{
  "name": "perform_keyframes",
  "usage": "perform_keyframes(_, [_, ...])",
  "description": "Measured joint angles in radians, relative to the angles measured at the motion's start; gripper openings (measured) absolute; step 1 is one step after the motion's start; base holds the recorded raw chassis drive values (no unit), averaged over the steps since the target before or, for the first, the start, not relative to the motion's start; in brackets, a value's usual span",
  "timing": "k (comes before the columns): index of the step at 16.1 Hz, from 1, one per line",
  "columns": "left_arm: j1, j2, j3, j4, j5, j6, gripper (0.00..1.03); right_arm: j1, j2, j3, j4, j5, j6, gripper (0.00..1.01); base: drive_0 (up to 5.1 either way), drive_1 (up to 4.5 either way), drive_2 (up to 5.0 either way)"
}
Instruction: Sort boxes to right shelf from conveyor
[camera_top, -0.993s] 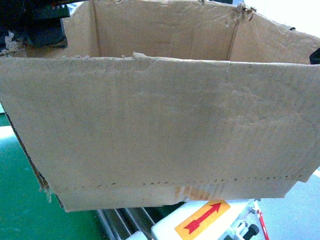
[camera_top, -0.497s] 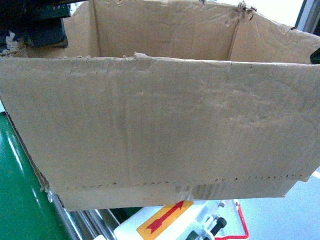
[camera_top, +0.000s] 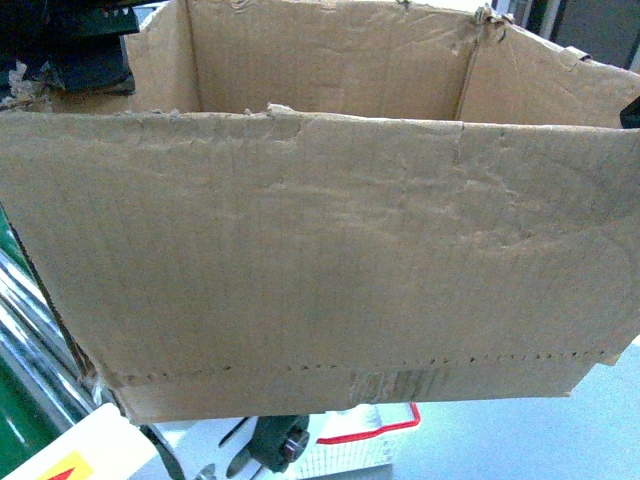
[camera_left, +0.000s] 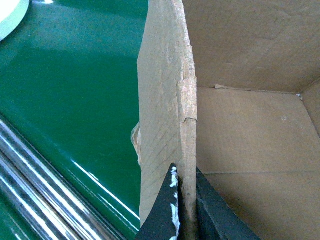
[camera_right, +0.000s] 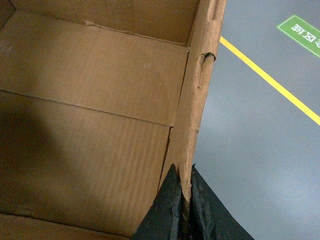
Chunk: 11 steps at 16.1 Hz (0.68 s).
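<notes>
Each claw, left claw (camera_left: 185, 200) and right claw (camera_right: 183, 200), is pinching a torn wall of the carton (camera_top: 320, 250); the weak cardboard risks ripping or slipping free.

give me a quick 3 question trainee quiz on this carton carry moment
1. True or false: the cardboard carton has goods inside.
2. What does the left gripper clamp? A) the carton's side wall B) the green conveyor belt C) nothing
3. Fill in: in the right wrist view, the surface beyond the wall held by the right gripper is grey floor with a ____ line.

Key
1. False: both wrist views show a bare cardboard bottom.
2. A: one finger sits on each face of the wall's top edge.
3. Yellow.
</notes>
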Motion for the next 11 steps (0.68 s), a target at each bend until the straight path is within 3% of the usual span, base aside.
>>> perform_keyframes(11, [0.000,0.000,0.000,0.001,-0.001,0.000,0.02,0.000,0.000,0.000,0.003,0.000,0.000,0.02,-1.8,-1.83,-1.8])
